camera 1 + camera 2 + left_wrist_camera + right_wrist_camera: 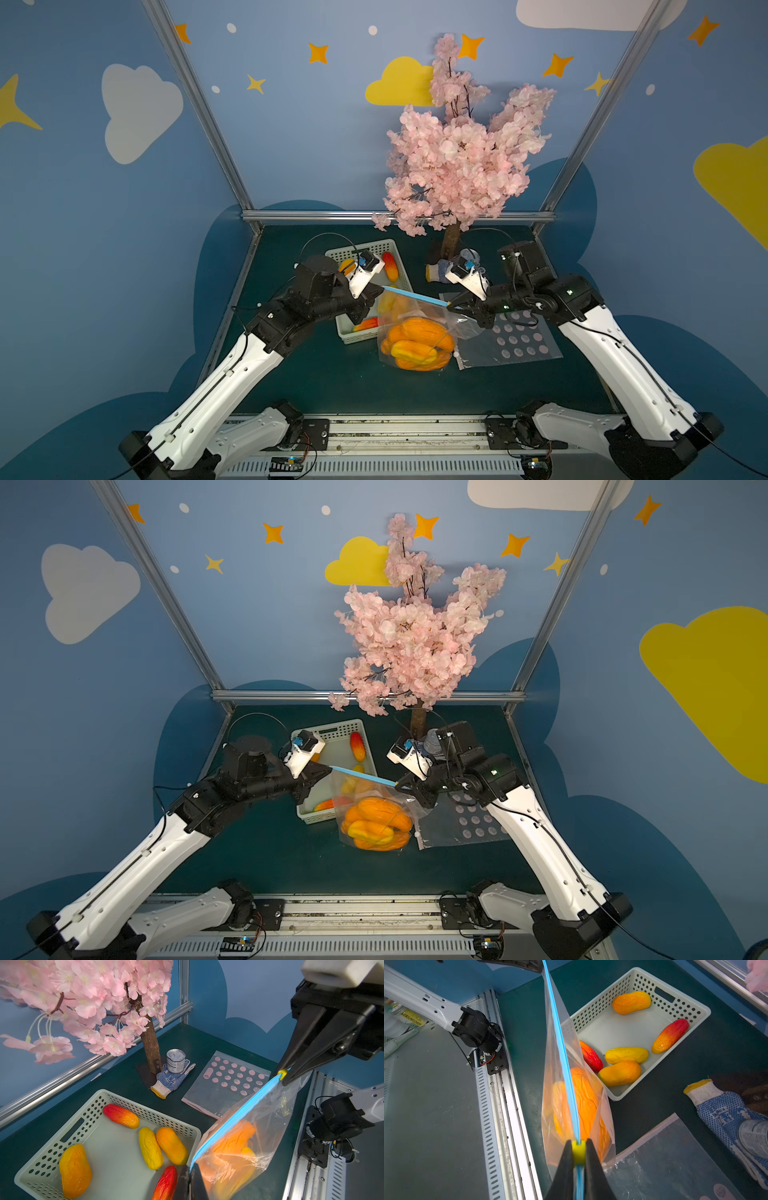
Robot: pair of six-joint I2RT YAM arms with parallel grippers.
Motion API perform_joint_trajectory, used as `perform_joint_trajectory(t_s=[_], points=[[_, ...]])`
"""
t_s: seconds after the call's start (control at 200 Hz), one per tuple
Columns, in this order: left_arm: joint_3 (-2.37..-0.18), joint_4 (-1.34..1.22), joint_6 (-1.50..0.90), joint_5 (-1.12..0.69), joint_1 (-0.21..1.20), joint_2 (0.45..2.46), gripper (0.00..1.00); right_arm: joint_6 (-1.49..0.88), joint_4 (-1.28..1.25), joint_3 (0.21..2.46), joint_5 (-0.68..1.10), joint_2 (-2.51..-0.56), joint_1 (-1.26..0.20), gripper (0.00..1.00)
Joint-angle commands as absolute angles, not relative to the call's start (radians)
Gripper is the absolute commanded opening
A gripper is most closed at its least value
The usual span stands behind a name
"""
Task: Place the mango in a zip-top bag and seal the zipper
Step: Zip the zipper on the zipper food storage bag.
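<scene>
Left tool (190, 1169), partly cropped, pinches the zipper (239, 1113).

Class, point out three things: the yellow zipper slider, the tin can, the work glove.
yellow zipper slider (578, 1151), right wrist view, middle of its yellow body
tin can (175, 1065), left wrist view, its labelled side
work glove (169, 1080), left wrist view, its blue-dotted palm

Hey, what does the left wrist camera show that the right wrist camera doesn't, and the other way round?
Only the left wrist view: the can's lid and the right gripper from outside, shut on the yellow slider. Only the right wrist view: a sunflower-labelled container off the table. Both: the bag holding mangoes, its blue zipper, the basket with five mangoes, the glove.
</scene>
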State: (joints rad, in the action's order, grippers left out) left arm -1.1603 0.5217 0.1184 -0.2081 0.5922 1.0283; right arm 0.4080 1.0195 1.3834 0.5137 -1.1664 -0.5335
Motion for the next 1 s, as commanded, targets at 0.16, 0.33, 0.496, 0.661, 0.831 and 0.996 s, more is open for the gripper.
perform_joint_trajectory(t_s=[0.16,0.33,0.496,0.661,0.831,0.996], points=[[-1.159,0.502,0.104,-0.117,0.579,1.029,0.03,0.365,1.180,1.354,0.437,-1.119,-0.495,0.00],[-1.168,0.506,0.105,-0.107,0.580,1.041,0.03,0.369,1.201,1.337,0.434,-1.094,-0.465,0.00],[-1.170,0.511,0.103,-0.092,0.580,1.048,0.03,0.362,1.211,1.338,0.434,-1.086,-0.444,0.00],[-1.175,0.516,0.102,-0.079,0.580,1.052,0.03,0.356,1.221,1.329,0.437,-1.063,-0.426,0.00],[-1.175,0.520,0.095,-0.060,0.579,1.057,0.03,0.353,1.229,1.311,0.431,-1.042,-0.411,0.00],[-1.176,0.527,0.092,-0.047,0.580,1.058,0.03,0.350,1.232,1.304,0.434,-1.032,-0.405,0.00]])
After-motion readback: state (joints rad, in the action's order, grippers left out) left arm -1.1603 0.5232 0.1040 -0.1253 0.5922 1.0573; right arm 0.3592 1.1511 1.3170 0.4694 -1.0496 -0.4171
